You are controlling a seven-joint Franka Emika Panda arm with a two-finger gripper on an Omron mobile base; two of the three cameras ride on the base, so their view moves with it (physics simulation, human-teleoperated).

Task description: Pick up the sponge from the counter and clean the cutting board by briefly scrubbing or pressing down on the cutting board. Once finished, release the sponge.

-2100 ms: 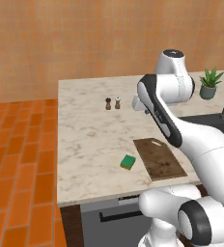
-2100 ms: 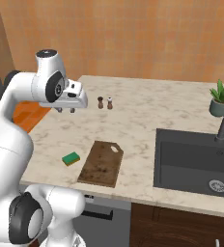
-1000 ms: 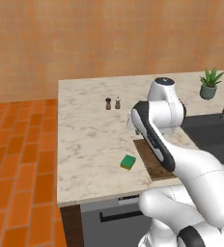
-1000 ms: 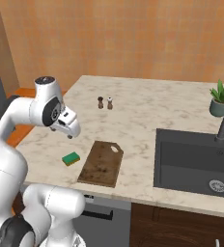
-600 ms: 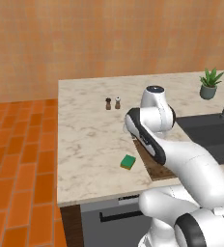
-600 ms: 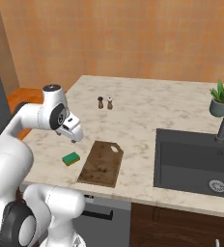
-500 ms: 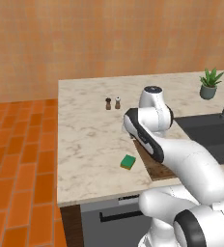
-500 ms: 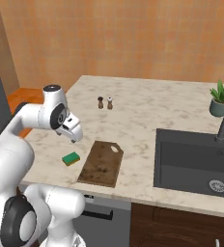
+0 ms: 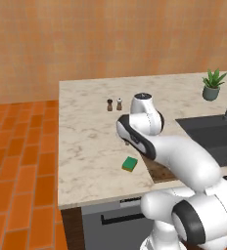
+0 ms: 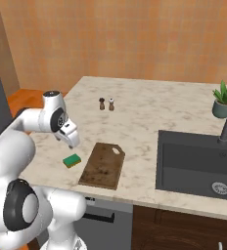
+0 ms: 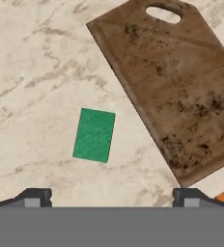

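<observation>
You have the counter [image 10: 149, 117] spread under the arm, with the cutting board [image 10: 102, 165] lying near its front edge, hole end pointing away from the robot, and the sponge [image 10: 72, 160] flat on the marble just beside the board's left long edge, not touching it. Your gripper [image 10: 72, 141] hangs above the sponge with its jaws spread wide and nothing between them. From the hand view, the sponge [image 11: 94, 134] sits between the two fingertips [image 11: 34, 197] but nearer the left one, so you likely need a small sideways shift before descending. Its long axis runs roughly along the view's vertical, slightly tilted, so the jaws would close across its short width. I can read no brand, label or writing anywhere, though the board's surface is mottled and may hide fine marks.
</observation>
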